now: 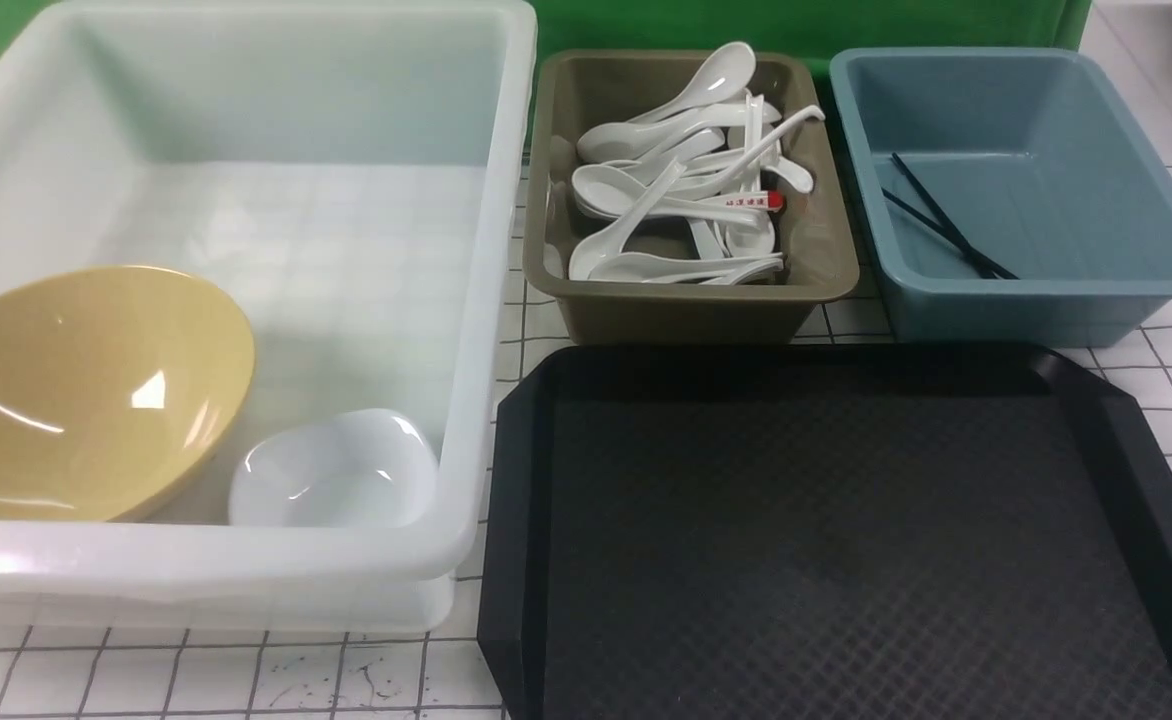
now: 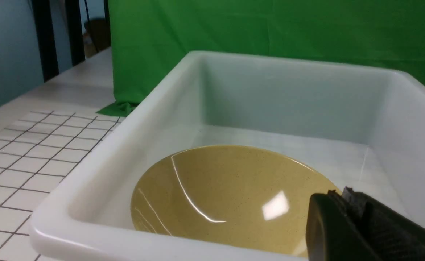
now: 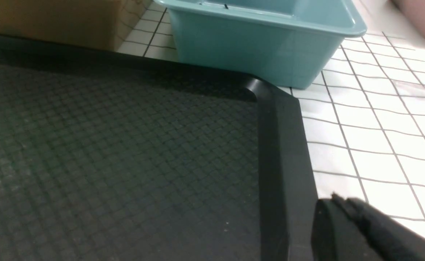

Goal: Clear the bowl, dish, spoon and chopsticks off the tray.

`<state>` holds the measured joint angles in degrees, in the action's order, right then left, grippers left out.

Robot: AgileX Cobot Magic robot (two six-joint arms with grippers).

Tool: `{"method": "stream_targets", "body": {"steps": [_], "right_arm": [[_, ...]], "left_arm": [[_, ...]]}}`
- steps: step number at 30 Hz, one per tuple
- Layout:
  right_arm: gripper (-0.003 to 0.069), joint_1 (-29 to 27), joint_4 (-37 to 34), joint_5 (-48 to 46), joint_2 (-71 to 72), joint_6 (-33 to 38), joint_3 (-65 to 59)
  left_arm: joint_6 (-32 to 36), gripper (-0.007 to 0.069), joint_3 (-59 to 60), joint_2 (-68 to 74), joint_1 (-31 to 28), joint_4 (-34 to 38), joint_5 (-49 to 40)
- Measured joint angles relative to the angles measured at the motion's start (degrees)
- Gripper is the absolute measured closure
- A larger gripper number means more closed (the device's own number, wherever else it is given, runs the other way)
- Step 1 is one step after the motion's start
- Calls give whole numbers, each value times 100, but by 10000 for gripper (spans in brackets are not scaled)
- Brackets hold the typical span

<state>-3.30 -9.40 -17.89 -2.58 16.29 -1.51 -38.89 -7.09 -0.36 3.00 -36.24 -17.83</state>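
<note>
The black tray [image 1: 1126, 480] has nothing on it in the front view; its rim also shows in the right wrist view [image 3: 281, 152]. The yellow bowl [image 1: 76, 390] leans inside the translucent white tub [image 1: 486, 300], with the white dish [image 1: 336, 470] beside it. White spoons [image 1: 676, 180] are piled in the olive tub [image 1: 686, 300]; I cannot tell the task's spoon from the others. The chopsticks [image 1: 946, 225] lie in the blue tub [image 1: 1026, 300]. My left gripper [image 2: 339, 197] is shut and empty in front of the white tub. My right gripper [image 3: 337, 203] is shut and empty over the tray's corner.
A white handle with red print [image 1: 756, 201] lies among the spoons. A green cloth [image 2: 270, 29] hangs behind the tubs. The table is white with a dark grid [image 3: 379, 145]. The blue tub [image 3: 263, 40] stands just beyond the tray's corner.
</note>
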Motion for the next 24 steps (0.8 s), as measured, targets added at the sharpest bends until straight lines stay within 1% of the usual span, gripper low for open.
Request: {"method": "stream_targets", "body": {"steps": [2,4,6,7,8,9,10,11,12,13,14,15,17,19,20,21,24], "right_arm": [[597,0,0,4,0,0,0],[594,0,0,4,0,0,0],[592,0,0,4,0,0,0],[592,0,0,4,0,0,0],[591,0,0,4,0,0,0],[590,0,0,4,0,0,0],[590,0,0,4,0,0,0],[589,0,0,4,0,0,0],[588,0,0,4,0,0,0],[587,0,0,4,0,0,0],[587,0,0,4,0,0,0],[587,0,0,4,0,0,0],[584,0,0,4,0,0,0],[582,0,0,4,0,0,0],[580,0,0,4,0,0,0],[580,0,0,4,0,0,0],[580,0,0,4,0,0,0]], "left_arm": [[-47,636,170,-21,-112,-6,142],[-138,636,449,-34,-348,1,611],[-92,636,695,-40,-586,120,1101],[-72,636,714,-40,-586,147,1137],[126,636,821,-40,-726,439,1427],[300,636,837,-40,-799,683,1524],[549,636,848,-40,-852,943,1561],[666,636,848,-40,-859,1050,1561],[1059,636,859,-40,-877,1454,1519],[1270,636,859,-40,-882,1644,1478],[1776,636,859,-40,-882,2131,1306],[2064,636,859,-40,-882,2344,1160],[2684,636,859,-40,-882,3019,736],[3289,636,859,-40,-882,3573,192],[3604,636,859,-40,-882,3754,-40],[3779,636,859,-40,-882,3864,-81],[4165,636,854,-40,-847,3976,-90]]}}
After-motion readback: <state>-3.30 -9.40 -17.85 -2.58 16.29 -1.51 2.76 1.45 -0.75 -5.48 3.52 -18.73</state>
